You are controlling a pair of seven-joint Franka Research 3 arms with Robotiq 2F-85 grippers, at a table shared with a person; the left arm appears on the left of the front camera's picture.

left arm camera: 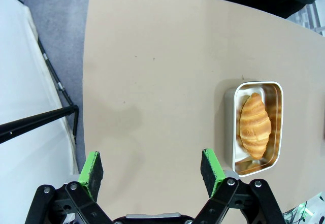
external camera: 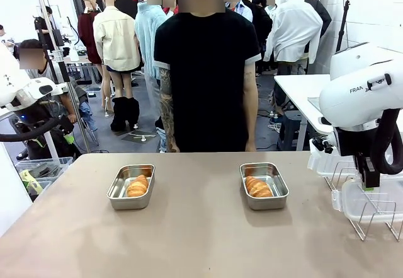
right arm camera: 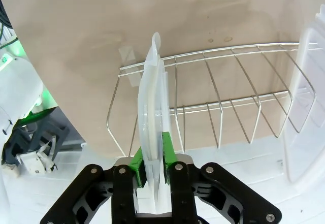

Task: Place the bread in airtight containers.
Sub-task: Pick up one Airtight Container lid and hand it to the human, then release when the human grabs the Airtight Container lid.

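— Jaws on the right gripper (right arm camera: 151,155)?
— Clamped on a clear lid (right arm camera: 151,82), held upright, with the wire rack (right arm camera: 223,112) just beyond them.
— And the left gripper (left arm camera: 152,169)?
— Spread wide over bare table (left arm camera: 152,82). A croissant (left arm camera: 255,125) in its pan (left arm camera: 277,107) lies just past one finger.

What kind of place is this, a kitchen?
Probably a robot lab, not a kitchen: a white robot arm stands by a tan table, where two rectangular steel pans each hold a golden-brown croissant.
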